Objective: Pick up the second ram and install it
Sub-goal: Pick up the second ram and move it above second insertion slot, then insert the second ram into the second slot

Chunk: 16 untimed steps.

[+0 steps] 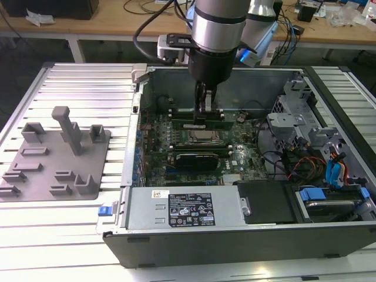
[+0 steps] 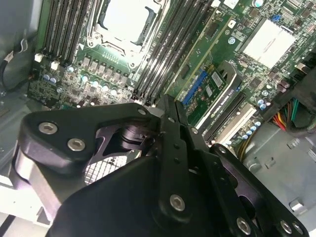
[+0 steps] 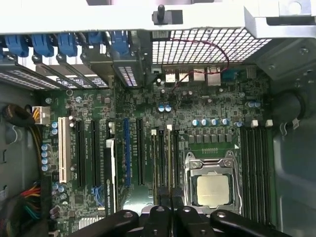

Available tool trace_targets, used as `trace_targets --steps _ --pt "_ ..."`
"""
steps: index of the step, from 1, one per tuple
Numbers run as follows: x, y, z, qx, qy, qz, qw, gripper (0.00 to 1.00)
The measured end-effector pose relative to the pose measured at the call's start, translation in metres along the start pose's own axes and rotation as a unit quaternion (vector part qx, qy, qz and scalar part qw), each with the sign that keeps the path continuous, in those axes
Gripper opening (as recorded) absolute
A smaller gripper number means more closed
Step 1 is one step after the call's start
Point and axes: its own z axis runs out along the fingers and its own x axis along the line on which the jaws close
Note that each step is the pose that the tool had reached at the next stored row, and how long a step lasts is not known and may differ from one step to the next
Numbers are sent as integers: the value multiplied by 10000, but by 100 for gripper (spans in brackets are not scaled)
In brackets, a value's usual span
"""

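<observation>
Hand (image 1: 202,116) closed on top edge of second ram (image 1: 183,124), which stands on edge just beside CPU socket (image 1: 202,138). Judged light, stiff, fragile; best held mid-length, by edges.

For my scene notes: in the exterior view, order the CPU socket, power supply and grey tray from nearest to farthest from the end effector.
1. CPU socket, beside the end effector, shut on the second ram.
2. Power supply, at the front of the case.
3. Grey tray, outside the case, exterior view's left.
</observation>
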Motion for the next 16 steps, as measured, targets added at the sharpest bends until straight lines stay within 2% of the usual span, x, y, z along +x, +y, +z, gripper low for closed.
trace_targets --steps 4,16 --pt "-1 -38 16 0 1 0 10000 10" --pt "-1 -43 17 0 0 0 10000 10"
